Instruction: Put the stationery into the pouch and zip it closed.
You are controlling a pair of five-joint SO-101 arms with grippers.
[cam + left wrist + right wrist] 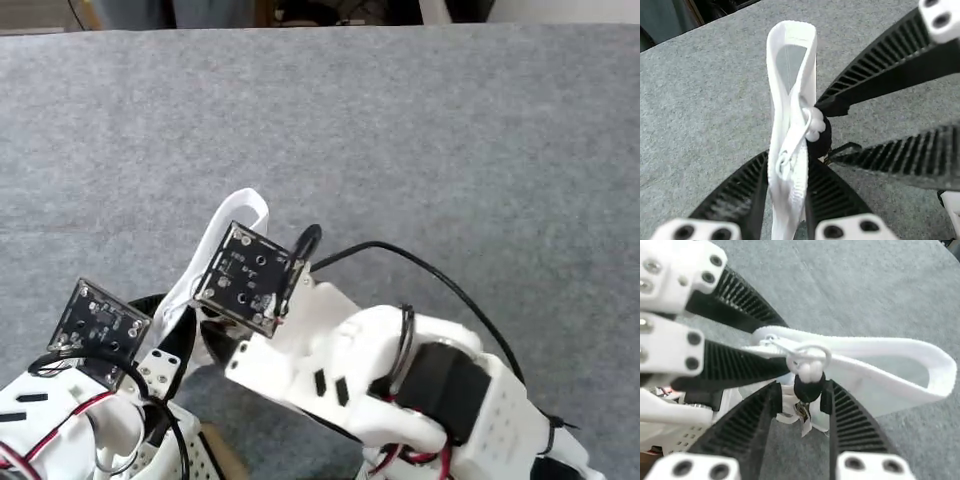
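Left gripper (pixel 787 167), pouch (pixel 785 130) pinched inside (edge-on)

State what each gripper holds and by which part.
The left gripper clamps the white pouch at its zipper edge; the right gripper pinches the zipper pull.

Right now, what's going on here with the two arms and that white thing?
Both arms hold a white pouch between them at the grey table. The left gripper is clamped on its zipper edge, while the right gripper appears to pinch the zipper pull. Beyond the pull, the pouch's mouth gapes open, so it is not zipped closed yet.
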